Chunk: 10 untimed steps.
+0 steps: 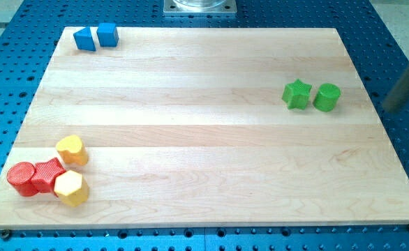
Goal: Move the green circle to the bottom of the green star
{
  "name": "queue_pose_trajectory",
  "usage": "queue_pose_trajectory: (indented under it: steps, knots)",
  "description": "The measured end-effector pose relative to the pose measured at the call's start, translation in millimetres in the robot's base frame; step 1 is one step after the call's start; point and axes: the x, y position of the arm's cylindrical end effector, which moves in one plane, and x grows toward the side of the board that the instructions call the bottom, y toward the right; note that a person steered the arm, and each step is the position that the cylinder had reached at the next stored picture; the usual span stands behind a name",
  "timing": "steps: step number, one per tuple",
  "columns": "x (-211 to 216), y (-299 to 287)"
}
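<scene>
Blur hides the dark rod (407, 82) at the view's right edge; it is cut off by the frame, and my tip seems to end off the board, near (388, 108), though I cannot tell its exact end. It touches no block and carries nothing. The wooden board (190, 132) is largely open across its middle and bottom right. The green circle (326, 97) sits just beside the green star (296, 94), on the star's right, near the board's right edge, with bare wood below both. At bottom left cluster a red cylinder (21, 178), a red block (47, 174) of unclear shape, and two yellow blocks (72, 150) (71, 187). Two blue blocks (85, 39) (107, 34) sit at the top left corner.
</scene>
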Motion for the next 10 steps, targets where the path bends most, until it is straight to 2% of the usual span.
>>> queue_pose_trajectory:
  steps: [2, 4, 5, 6, 7, 9, 10]
  knots:
    - [-16.1, -117.1]
    - [-16.2, -185.7]
    - [-17.7, -182.3]
    - [-49.6, -123.6]
    - [-48.2, -76.6]
    - [5.0, -124.2]
    - [13.7, -122.7]
